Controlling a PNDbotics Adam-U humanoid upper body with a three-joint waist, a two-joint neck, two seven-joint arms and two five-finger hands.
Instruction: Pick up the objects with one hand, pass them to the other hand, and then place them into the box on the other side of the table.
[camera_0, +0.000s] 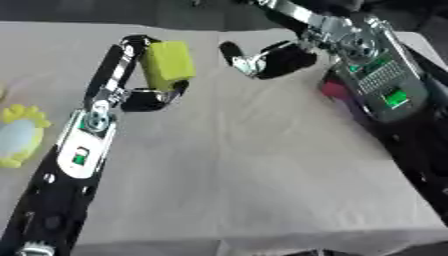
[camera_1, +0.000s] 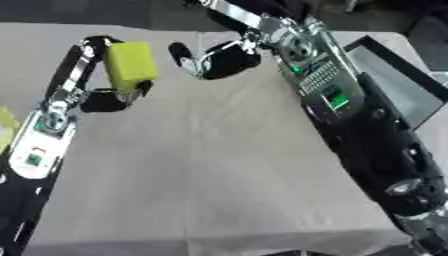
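Left hand (camera_0: 140, 75) grasping yellow sponge (camera_0: 167, 64) above table (camera_0: 245, 165), near far edge. Right hand (camera_0: 267, 60) released, fingers apart, just beside sponge.

We seem to be in a lab or test room: we look down on a table (camera_0: 262, 165) draped in a creased beige cloth, with a dark floor beyond its far edge and a dark open box (camera_1: 398, 82) at its right side.

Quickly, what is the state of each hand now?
Left hand: shut on the yellow-green block, held above the table.
Right hand: open, holding nothing, near the block.
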